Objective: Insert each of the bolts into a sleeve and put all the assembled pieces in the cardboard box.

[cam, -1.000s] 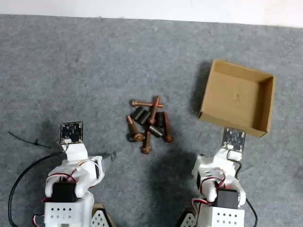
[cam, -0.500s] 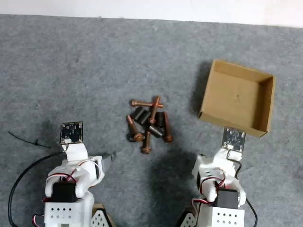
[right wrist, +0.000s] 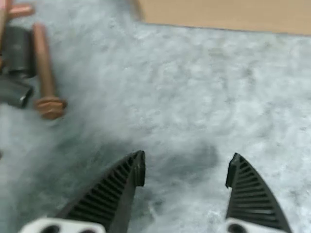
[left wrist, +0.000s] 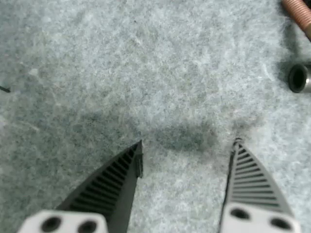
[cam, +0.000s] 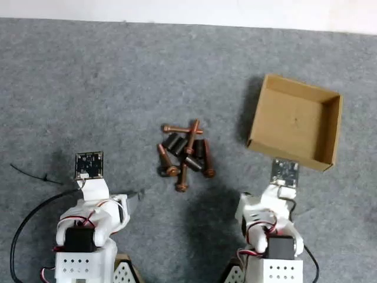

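I have both hands parked back by the near edge of the grey felt-covered bench, and neither holds anything. The left hand hangs with its fingers spread wide over bare felt, and the right hand is just as wide.

The copper-coloured hex-head bolts and short dark metal sleeves lie jumbled in one heap at the middle of the bench, some touching or crossing. I judge that spot lets either arm reach them, one steadying a sleeve while the other feeds a bolt in.

The open brown cardboard box sits toward the right edge, just beyond the right arm. That makes it the natural arm for drop-offs. No bolt looks sleeved yet.
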Robot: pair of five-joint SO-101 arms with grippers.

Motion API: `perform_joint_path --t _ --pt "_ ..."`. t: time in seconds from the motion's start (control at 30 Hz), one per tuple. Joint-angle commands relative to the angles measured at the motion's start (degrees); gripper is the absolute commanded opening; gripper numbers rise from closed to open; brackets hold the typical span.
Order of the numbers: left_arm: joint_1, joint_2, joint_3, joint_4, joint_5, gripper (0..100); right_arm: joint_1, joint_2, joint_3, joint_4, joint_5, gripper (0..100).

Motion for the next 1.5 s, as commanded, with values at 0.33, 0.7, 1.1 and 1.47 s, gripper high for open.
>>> perform_joint_path --t 0.33,0.7,1.1,1.47 --pt "-9.6 -0.3 -24.7 -21.8 -0.4 27 -16.6 -0.6 8.0 0.1 -0.6 25.2" --pt "4.9 18.3 -40.5 -20.2 -23.7 27 -14.9 -0.5 7.8 0.1 -0.6 25.2" --pt "2.3 57.9 -42.2 -30.2 0.2 27 9.3 -0.6 7.8 -7.4 16.5 25.2" --pt "1.5 58.4 -26.4 -45.5 -3.7 27 0.3 0.0 -6.8 -1.5 25.4 25.2"
